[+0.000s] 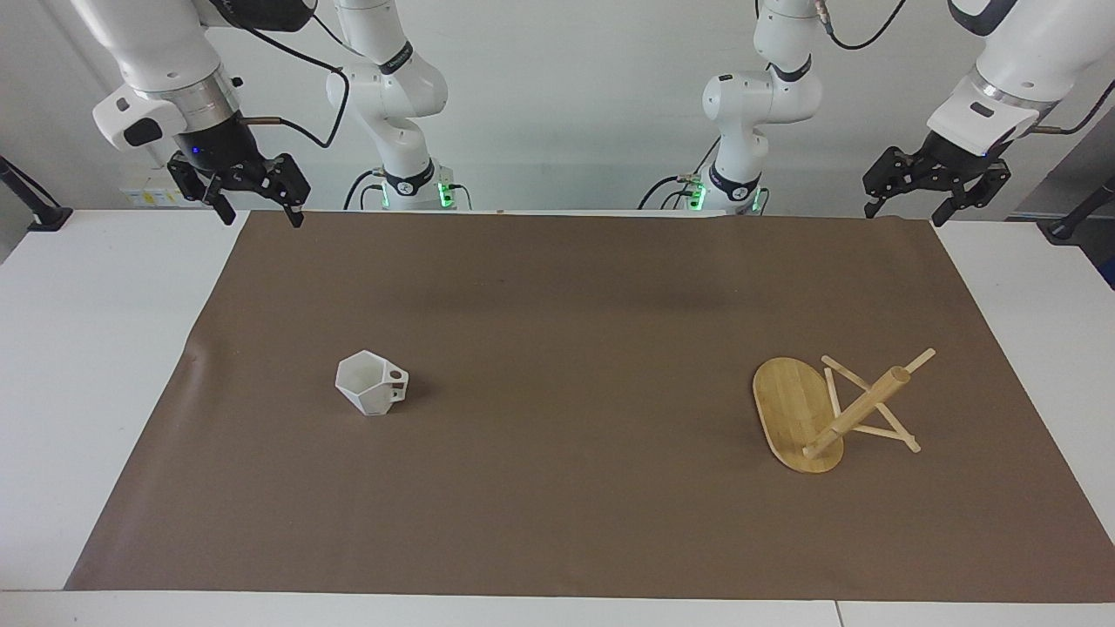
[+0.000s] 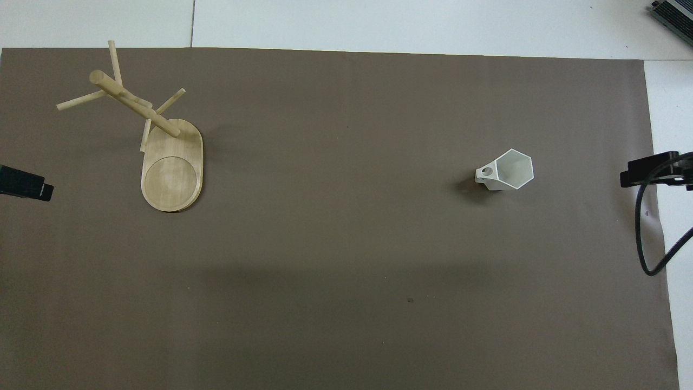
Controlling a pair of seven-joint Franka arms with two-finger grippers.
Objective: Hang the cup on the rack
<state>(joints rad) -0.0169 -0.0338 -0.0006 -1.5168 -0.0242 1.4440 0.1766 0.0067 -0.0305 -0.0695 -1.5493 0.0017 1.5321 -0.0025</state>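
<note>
- Nothing of the job was done at this moment: the cup (image 1: 371, 394) sat on the brown mat (image 1: 575, 296), toward my right arm's end of the table, and no part of it touched the rack (image 1: 827, 414).
- The cup stood upright with its mouth up, its blocky handle turned toward the middle of the table (the round hole through it showed plainly from overhead).
- The rack stood well apart from the cup, toward my left arm's end, on its oval base with the post up and the peg sticks crossing it; no peg carried anything.
- My right gripper (image 1: 253, 200) hung over the middle of the mat's short edge at its own end, fingers spread wide and grasping nothing.
- My left gripper (image 1: 932, 196) hung over the middle of the short edge at its own end, fingers likewise released and empty; that arm waited.
- What was left, as I judged it, was everything: reach the cup, take it up, carry it across to the rack and thread the handle hole over a peg.
</note>
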